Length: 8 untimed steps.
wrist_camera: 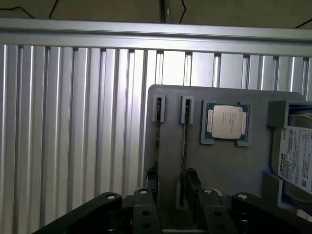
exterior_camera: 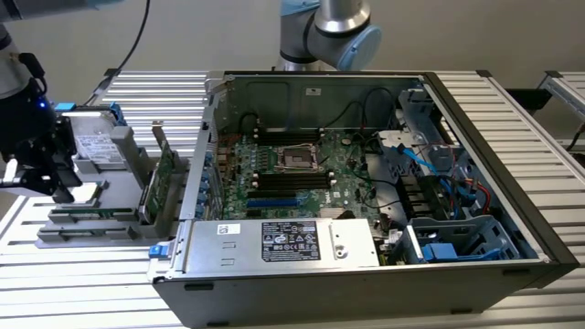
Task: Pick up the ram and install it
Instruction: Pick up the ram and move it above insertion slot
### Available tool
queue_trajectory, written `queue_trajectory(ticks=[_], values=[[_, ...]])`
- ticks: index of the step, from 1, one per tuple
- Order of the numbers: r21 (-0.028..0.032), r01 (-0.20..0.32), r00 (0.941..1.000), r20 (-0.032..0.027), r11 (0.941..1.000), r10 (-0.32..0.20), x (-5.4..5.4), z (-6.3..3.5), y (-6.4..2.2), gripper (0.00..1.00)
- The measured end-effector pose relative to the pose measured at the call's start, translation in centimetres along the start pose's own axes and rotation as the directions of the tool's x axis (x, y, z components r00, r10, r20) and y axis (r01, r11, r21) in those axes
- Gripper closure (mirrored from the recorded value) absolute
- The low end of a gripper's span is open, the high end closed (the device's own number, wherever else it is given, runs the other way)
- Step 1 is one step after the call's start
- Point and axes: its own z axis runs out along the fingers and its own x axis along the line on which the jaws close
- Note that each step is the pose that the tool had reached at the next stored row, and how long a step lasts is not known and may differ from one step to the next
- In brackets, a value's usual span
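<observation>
Two ram sticks stand on edge in slots of a grey holder tray; in the wrist view they run as thin dark lines, one beside the other. My gripper hangs just above their near ends, open, with one finger by the first stick and the other finger just outside the second. Nothing is held. In the exterior view the gripper is over the tray at the exterior view's left, well away from the open computer case and its motherboard.
On the tray are also a CPU, a hard drive and a tall green expansion card. Black memory slots lie on the motherboard. A power supply sits at the case front. The table is ribbed aluminium.
</observation>
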Motion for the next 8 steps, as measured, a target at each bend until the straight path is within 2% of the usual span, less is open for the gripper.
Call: queue_trajectory(ticks=[8], values=[[0.0085,0.0,1.0,0.0033,1.0,0.0,0.6,1.5,-0.04,0.64]])
